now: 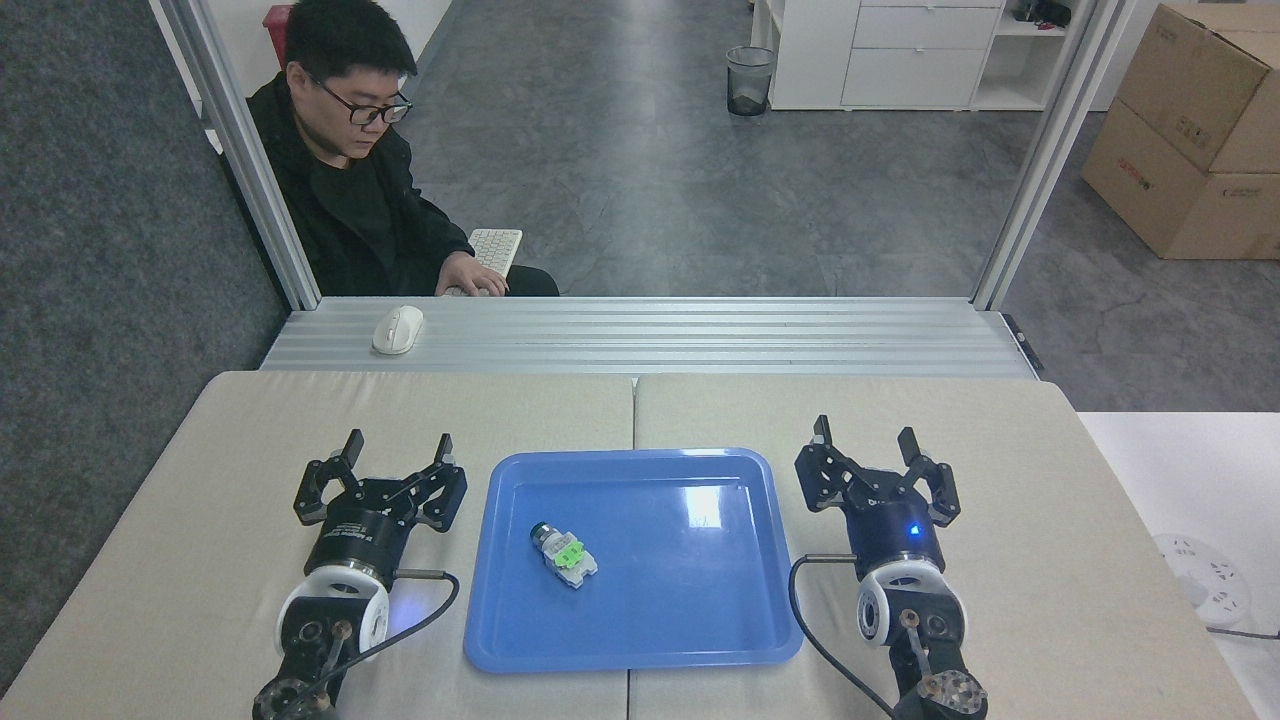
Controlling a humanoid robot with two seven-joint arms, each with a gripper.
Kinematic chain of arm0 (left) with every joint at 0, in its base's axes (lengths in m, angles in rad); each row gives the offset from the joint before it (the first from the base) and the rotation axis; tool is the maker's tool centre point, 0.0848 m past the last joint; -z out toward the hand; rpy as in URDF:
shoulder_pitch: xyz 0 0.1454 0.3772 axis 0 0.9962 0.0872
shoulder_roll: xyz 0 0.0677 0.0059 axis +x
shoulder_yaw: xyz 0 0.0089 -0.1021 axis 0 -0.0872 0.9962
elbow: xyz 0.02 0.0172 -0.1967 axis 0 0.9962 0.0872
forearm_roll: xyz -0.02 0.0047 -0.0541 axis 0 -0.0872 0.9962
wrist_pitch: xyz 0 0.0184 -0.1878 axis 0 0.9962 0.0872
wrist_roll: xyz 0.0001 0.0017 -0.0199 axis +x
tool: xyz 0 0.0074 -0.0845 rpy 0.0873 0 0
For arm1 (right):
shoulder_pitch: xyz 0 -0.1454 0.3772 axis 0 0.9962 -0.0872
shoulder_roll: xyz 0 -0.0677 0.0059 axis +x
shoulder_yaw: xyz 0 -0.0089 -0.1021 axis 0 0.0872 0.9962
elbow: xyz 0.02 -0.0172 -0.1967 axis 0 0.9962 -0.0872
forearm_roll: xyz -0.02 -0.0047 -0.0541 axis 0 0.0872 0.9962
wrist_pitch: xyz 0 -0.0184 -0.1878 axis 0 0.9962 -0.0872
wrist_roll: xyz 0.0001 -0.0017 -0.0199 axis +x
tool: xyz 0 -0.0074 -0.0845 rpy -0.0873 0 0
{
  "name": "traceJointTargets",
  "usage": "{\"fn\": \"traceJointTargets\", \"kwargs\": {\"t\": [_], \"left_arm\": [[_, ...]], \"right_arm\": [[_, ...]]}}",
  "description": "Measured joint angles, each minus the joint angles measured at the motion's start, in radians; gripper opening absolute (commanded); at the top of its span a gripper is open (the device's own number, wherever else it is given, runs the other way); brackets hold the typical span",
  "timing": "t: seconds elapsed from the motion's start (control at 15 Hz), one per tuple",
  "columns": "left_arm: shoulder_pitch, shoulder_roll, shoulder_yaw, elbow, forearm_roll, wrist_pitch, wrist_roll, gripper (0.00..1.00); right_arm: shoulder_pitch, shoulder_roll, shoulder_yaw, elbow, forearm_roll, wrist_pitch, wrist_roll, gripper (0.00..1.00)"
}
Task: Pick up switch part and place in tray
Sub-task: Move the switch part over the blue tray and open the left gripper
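Blue tray (700, 640), one, on beige table (1050, 480). One switch part (563, 553) lies inside tray, left of centre, tilted, dark round end pointing up-left. Two grippers flank tray: left gripper (396, 447) just beside left rim, fingers spread wide, holding nothing; right gripper (865, 437) just beside right rim, fingers likewise wide apart, empty. Switch part between both, nearer left, touching neither. Farther: one white mouse (398, 329) on metal ledge, one person (360, 180) seated at keyboard (495, 248).
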Motion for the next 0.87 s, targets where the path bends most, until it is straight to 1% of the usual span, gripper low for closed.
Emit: {"fn": "traceJointTargets", "kwargs": {"t": [0.87], "left_arm": [[-0.001,0.001,0.053,0.027,0.012,-0.003,0.004,0.99]], "right_arm": [[0.000,0.002,0.000,0.000,0.000,0.000,0.000,1.00]]}}
